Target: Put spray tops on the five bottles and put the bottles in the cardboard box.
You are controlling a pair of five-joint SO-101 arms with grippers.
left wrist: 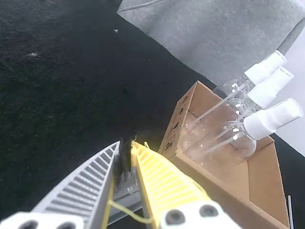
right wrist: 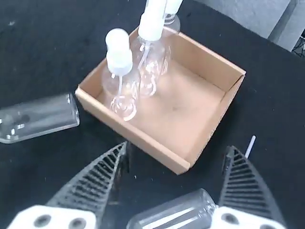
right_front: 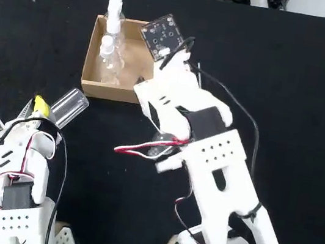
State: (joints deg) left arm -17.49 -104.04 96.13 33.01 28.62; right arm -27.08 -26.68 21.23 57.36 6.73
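Observation:
The cardboard box (right_front: 134, 71) (right wrist: 183, 102) (left wrist: 175, 129) stands at the table's far left of centre. Three clear bottles with white spray tops (right_front: 115, 3) (left wrist: 267, 121) (right wrist: 119, 50) stand in its left part. A clear bottle without a top (right_front: 71, 106) (right wrist: 40, 117) lies just outside the box's front wall, beside the yellow finger of my left gripper (right_front: 38, 105) (left wrist: 127, 143), whose fingers are shut with something clear glinting low between them. My right gripper (right wrist: 177, 148) (right_front: 145, 91) hangs open by the box's front right corner. Another bottle (right_front: 160, 143) (right wrist: 171, 214) lies under that arm.
A thin white tube (right wrist: 250, 145) lies on the black cloth (right_front: 294, 69) right of the box. The right arm's body and its wires (right_front: 145, 150) cover the table's middle. Open cloth lies to the far right and far left.

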